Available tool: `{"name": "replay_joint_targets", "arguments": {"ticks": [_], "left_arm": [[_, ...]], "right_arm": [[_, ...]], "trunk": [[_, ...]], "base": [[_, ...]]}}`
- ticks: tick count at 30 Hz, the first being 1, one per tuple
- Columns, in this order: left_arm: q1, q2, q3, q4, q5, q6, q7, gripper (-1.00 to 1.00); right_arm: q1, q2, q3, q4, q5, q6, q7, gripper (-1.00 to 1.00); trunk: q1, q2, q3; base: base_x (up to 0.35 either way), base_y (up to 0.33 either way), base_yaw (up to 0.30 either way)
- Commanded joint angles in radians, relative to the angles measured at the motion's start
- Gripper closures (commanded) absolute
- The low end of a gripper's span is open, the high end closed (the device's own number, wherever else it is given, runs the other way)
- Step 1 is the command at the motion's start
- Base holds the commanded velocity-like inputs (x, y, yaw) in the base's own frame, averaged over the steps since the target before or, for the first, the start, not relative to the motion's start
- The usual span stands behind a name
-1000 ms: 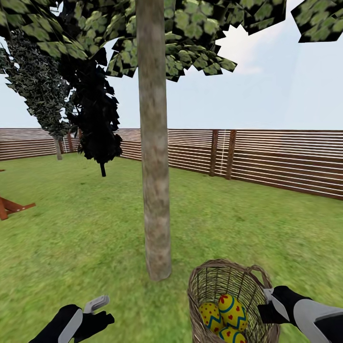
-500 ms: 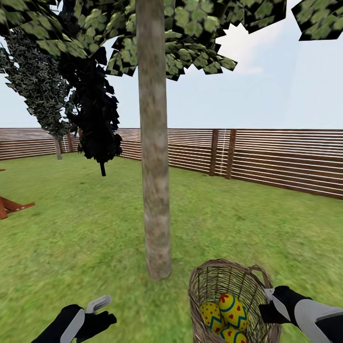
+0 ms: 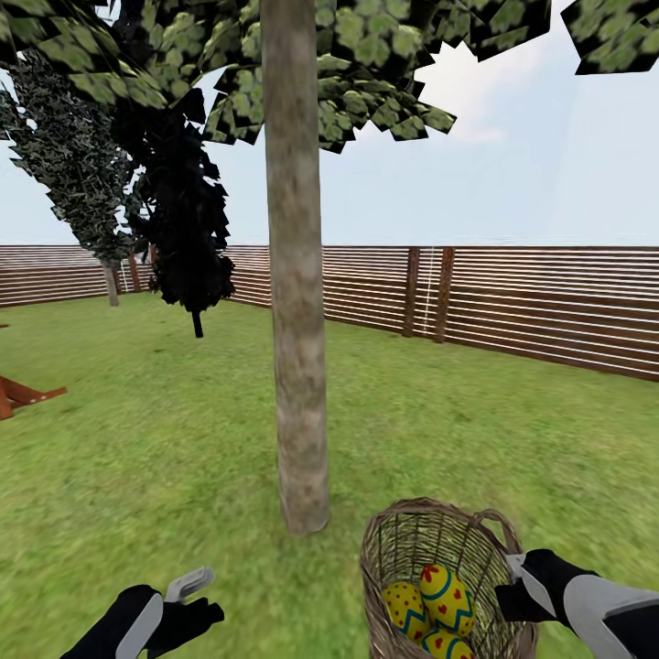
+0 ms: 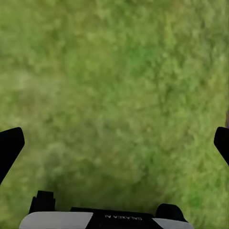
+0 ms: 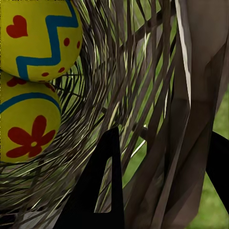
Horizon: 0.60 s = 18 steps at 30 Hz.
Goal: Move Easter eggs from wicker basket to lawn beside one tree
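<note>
While beside the tree, right tool clamped on wicker basket rim, left tool apart.

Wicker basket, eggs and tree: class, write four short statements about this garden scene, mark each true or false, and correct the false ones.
1. All three Easter eggs lie inside the wicker basket. True.
2. The left gripper holds an egg. False: it is open over bare lawn.
3. The right gripper grips the basket's rim. True.
4. The basket sits far from the tree. False: it is beside the trunk's base.
</note>
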Motion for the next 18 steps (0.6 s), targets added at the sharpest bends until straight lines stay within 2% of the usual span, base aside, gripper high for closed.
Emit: {"name": "replay_joint_targets", "arguments": {"ticks": [1,6,8,18], "left_arm": [[-0.001,0.001,-0.005,-0.001,-0.001,0.003,-0.003,-1.0],[-0.001,-0.004,-0.006,-0.002,-0.004,0.0,-0.003,-1.0],[-0.001,-0.013,-0.006,-0.002,-0.004,-0.019,-0.003,-1.0],[-0.001,-0.017,-0.006,-0.002,-0.002,-0.023,-0.003,-1.0]], "right_arm": [[-0.001,0.0,-0.001,0.001,-0.012,0.002,0.004,1.0],[-0.002,-0.001,-0.001,0.001,-0.012,0.002,0.004,1.0],[-0.002,-0.001,-0.001,0.0,-0.012,0.002,0.004,1.0],[-0.002,-0.001,-0.001,0.0,-0.012,0.002,0.004,1.0]], "trunk": [[0.004,-0.008,-0.005],[0.016,-0.029,-0.014],[0.023,-0.043,-0.02],[0.062,-0.113,-0.052]], "base": [[0.0,0.0,0.0],[0.0,0.0,0.0],[0.0,0.0,0.0],[0.0,0.0,0.0]]}}
